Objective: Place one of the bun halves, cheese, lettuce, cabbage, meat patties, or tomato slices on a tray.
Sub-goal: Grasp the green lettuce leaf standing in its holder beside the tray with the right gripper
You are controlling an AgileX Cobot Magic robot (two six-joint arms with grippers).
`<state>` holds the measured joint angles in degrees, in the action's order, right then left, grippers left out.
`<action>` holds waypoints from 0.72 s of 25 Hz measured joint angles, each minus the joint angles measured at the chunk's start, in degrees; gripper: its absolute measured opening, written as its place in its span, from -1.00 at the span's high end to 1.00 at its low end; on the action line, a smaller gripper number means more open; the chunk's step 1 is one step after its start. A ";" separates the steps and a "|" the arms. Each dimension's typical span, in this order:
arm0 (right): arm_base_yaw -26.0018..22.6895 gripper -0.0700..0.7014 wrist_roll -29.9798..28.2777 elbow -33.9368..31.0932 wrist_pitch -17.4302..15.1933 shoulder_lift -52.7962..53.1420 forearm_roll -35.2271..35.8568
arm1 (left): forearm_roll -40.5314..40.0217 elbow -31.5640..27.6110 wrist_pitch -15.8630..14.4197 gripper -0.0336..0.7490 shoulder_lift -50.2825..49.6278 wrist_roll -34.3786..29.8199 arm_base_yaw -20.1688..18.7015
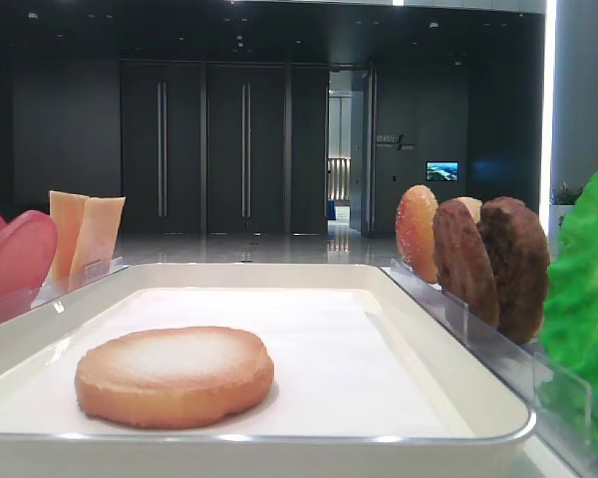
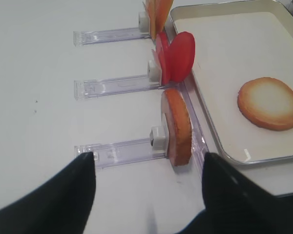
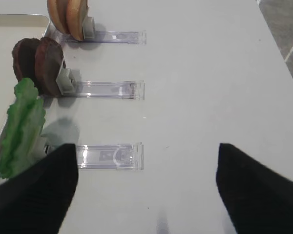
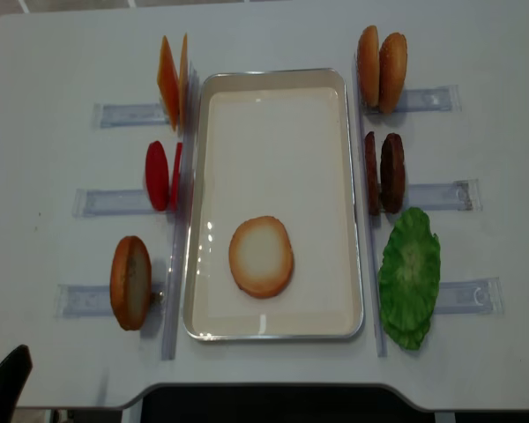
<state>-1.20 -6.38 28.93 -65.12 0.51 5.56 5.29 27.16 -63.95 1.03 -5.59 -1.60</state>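
Observation:
A white tray [image 4: 273, 84] lies mid-table with one bun half [image 4: 261, 256] flat on its liner. Left of it stand cheese [image 4: 172, 81], tomato slices [image 4: 161, 174] and another bun half [image 4: 130, 282]. To its right stand two bun halves [image 4: 381, 69], meat patties [image 4: 383, 173] and lettuce [image 4: 410, 275]. Cabbage is out of view. My left gripper [image 2: 149, 165] is open above the table, just short of the standing bun half [image 2: 178, 126]. My right gripper [image 3: 146, 151] is open and empty short of the lettuce [image 3: 22, 126] and its clear holder [image 3: 110, 157].
Clear plastic rails [image 4: 106, 202] run outward from each upright food item on both sides of the tray. The table's front edge [image 4: 264, 388] lies close behind both grippers. Dark floor [image 3: 283, 29] shows past the table's right edge.

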 joint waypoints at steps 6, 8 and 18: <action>0.00 -0.62 0.00 0.00 0.00 0.00 -0.05 | 0.00 0.00 0.00 -0.41 0.00 0.00 0.00; 0.00 -0.62 0.00 0.00 0.00 0.00 -0.10 | 0.00 0.00 0.00 -0.41 0.00 0.00 0.00; 0.00 -0.62 1.34 1.30 -0.49 -0.72 -0.02 | 0.00 0.00 0.00 -0.41 0.00 0.00 0.00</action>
<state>-1.20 -5.04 30.23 -65.60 -0.21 5.54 5.29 27.16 -63.95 1.03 -5.59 -1.60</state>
